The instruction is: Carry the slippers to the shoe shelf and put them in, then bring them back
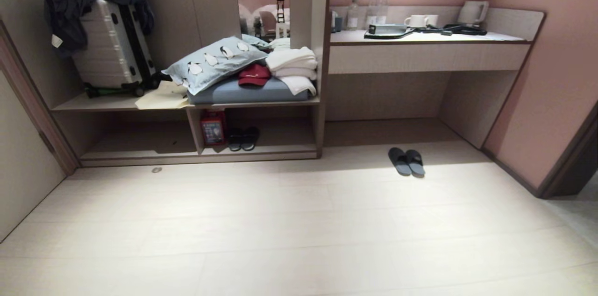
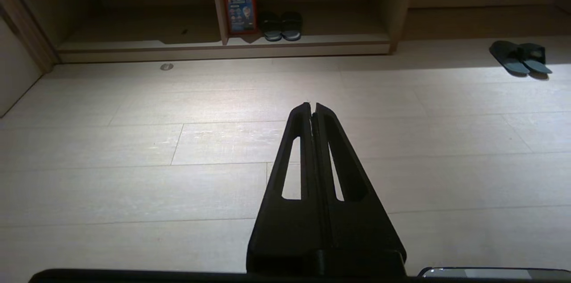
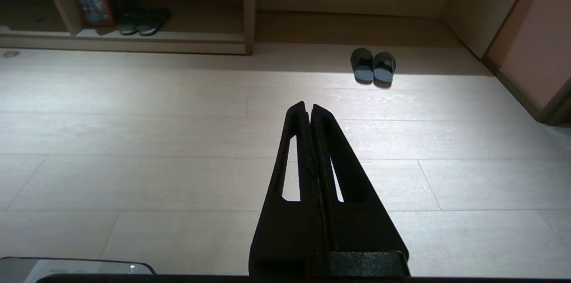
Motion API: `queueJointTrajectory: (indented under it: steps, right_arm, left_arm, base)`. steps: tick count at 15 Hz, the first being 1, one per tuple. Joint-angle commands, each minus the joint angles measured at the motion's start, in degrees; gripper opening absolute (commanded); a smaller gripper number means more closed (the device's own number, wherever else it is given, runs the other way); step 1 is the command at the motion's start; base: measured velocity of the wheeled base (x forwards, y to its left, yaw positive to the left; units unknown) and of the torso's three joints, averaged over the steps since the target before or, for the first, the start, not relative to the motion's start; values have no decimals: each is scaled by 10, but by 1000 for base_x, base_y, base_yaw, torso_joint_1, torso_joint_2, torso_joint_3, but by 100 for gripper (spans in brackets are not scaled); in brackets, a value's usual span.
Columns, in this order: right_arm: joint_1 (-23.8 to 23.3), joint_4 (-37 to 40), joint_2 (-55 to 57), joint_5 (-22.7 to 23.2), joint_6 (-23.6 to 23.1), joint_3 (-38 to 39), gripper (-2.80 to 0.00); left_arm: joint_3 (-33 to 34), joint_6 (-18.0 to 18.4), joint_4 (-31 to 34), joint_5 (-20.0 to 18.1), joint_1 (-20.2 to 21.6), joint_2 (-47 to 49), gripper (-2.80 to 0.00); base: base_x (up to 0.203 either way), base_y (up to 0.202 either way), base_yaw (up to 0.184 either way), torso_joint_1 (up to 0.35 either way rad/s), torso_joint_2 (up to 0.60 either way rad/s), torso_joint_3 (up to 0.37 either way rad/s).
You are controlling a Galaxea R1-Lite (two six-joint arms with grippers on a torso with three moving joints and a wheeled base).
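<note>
Slippers (image 1: 406,161): side by side on the pale floor (image 1: 299,221), just outside the open space under the counter (image 1: 430,39).
Shoe shelf (image 1: 201,153): left of them, holding a red box (image 1: 213,128) and what looks like another dark pair (image 1: 243,138).
Left gripper (image 2: 312,106): over bare floor, jaws pressed together.
Right gripper (image 3: 308,106): likewise closed, empty.

Slippers (image 1: 406,161) on floor, right of shoe shelf (image 1: 261,152), below counter (image 1: 427,37).
</note>
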Motion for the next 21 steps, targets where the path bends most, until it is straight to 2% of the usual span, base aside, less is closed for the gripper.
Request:
queueJointTrajectory:
  steps: [1, 14, 21]
  right_arm:
    - [0, 0, 0, 0, 0, 1, -280]
    - [0, 0, 0, 0, 0, 1, -280]
    - [0, 0, 1, 0, 0, 1, -280]
  left_arm:
    - [1, 0, 0, 0, 0, 1, -280]
    - [1, 2, 0, 0, 0, 1, -280]
    - [1, 2, 0, 0, 0, 1, -280]
  base:
    - [-192, 0, 1, -2, 4, -2]
    - [-191, 0, 2, 1, 3, 2]
    - [-9, 0, 0, 0, 1, 1]
